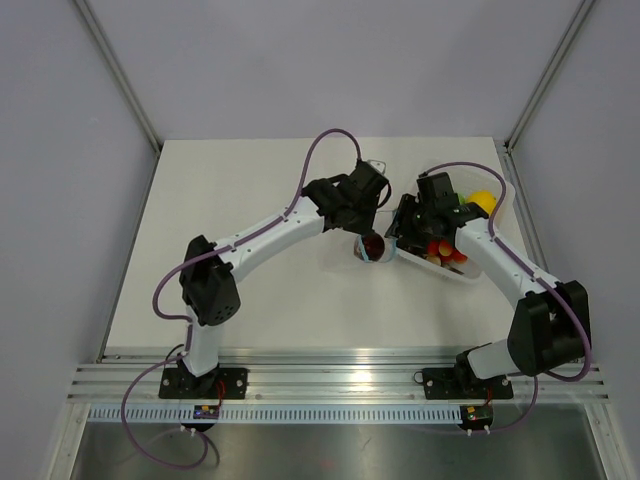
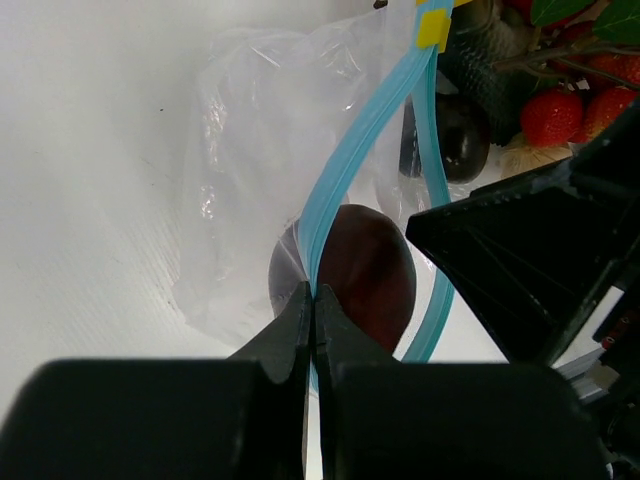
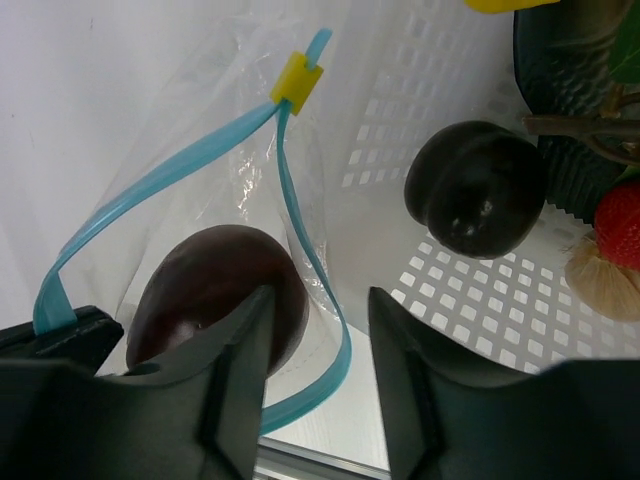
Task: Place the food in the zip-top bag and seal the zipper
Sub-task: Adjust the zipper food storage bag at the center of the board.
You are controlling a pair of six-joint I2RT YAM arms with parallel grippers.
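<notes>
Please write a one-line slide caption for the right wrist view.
Open right end effector beside a maroon plum in the zip-top bag's mouth, zipper unsealed; another plum lies in the white basket.

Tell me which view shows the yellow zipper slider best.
Right wrist: the yellow slider is whole, sharp and unobstructed. Left wrist catches it only at the frame's top edge. Top external is too far to make it out.
</notes>
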